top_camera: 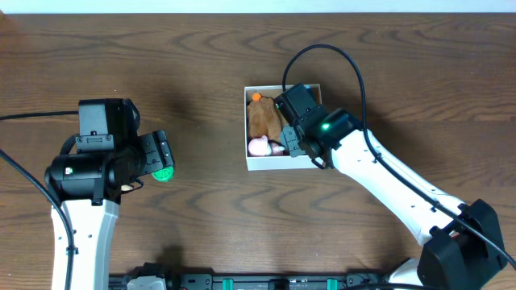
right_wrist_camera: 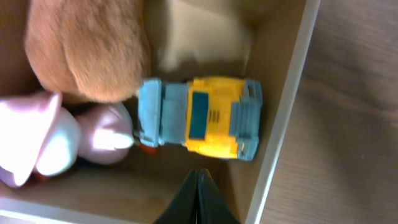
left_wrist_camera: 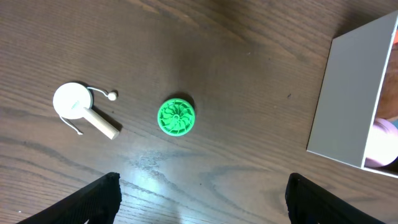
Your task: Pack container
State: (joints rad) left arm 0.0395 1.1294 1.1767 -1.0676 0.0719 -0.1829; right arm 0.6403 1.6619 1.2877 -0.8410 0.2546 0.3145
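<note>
The container [top_camera: 250,163] is a small white box with a tan inside, right of the table's middle. It holds a brown plush toy [top_camera: 263,119], a pink toy [top_camera: 259,147] and a yellow and blue toy [right_wrist_camera: 202,118]. My right gripper [right_wrist_camera: 199,196] is shut and empty, over the box just beside the yellow and blue toy. My left gripper [left_wrist_camera: 199,199] is open and empty above the table, near a green round toy [left_wrist_camera: 176,116] and a white round toy with a wooden handle [left_wrist_camera: 81,107]. The box's white wall shows in the left wrist view [left_wrist_camera: 348,99].
The green round toy also shows in the overhead view [top_camera: 164,174], just right of the left gripper. A black cable [top_camera: 330,56] loops over the right arm behind the box. The dark wooden table [top_camera: 201,72] runs to a far edge at the top.
</note>
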